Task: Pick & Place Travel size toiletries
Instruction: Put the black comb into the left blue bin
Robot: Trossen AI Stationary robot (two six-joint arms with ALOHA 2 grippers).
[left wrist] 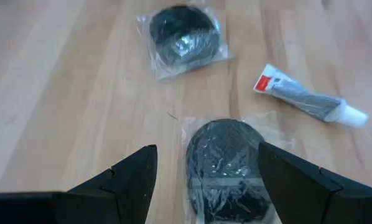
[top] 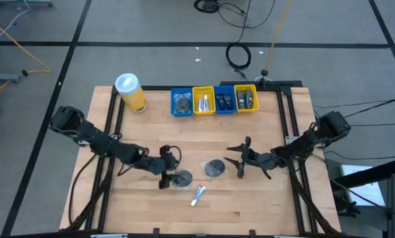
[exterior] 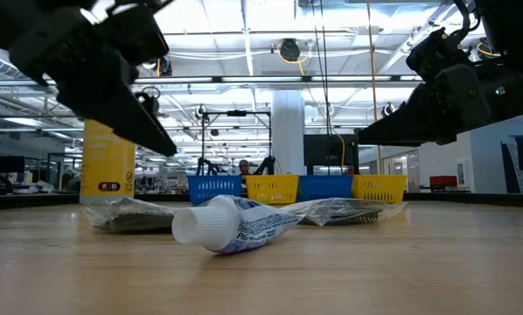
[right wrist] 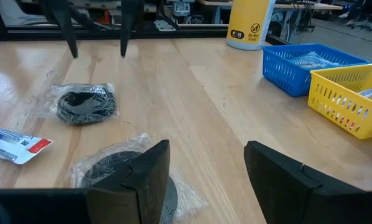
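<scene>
I see four bins (top: pixel 214 100) at table's far edge, each holding toiletries. Left gripper (top: pixel 165 168) part open over bagged disc (top: pixel 181 178), empty. Right gripper (top: pixel 240 158) half open, empty.

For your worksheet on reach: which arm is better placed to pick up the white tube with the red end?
Left. The open left gripper hovers over a bagged dark disc just beside the white tube; the open right gripper sits farther off, beyond the other bagged disc.
</scene>
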